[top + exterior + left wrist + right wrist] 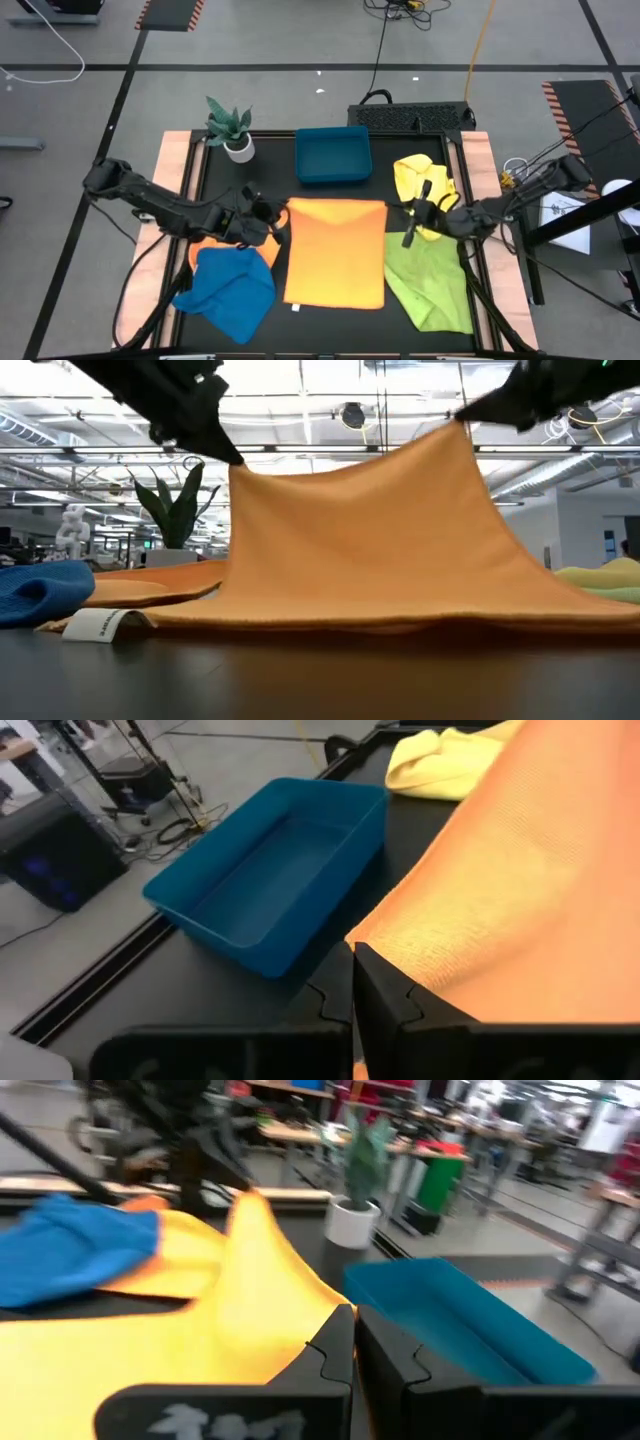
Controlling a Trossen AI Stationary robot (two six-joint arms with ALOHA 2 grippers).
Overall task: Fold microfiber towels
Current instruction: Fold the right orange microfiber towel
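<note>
An orange microfiber towel [335, 250] lies at the table's middle with its near edge [330, 622] on the table and its two far corners raised. My left gripper [272, 215] is shut on the far left corner and my right gripper [410, 228] on the far right corner. A blue towel [228, 288] lies bunched at the near left on another orange towel [205, 245]. A lime green towel [430, 282] lies at the near right, with a crumpled yellow towel [422, 178] behind it. My left gripper pinches the orange towel's far left corner [234, 466] between its two fingers, coming slanting down from the table's left. That corner is lifted and the cloth slopes down to the table. My right gripper pinches the far right corner [464, 428] between its two fingers, coming nearly level from the table's right. That corner is held higher, and the cloth's far edge sags between the two corners.
A rigid teal-blue tray [333, 155] stands at the far middle, right behind the raised edge. A small potted plant [232, 130] stands at the far left. A white label [100, 623] sticks out at the towel's near left corner.
</note>
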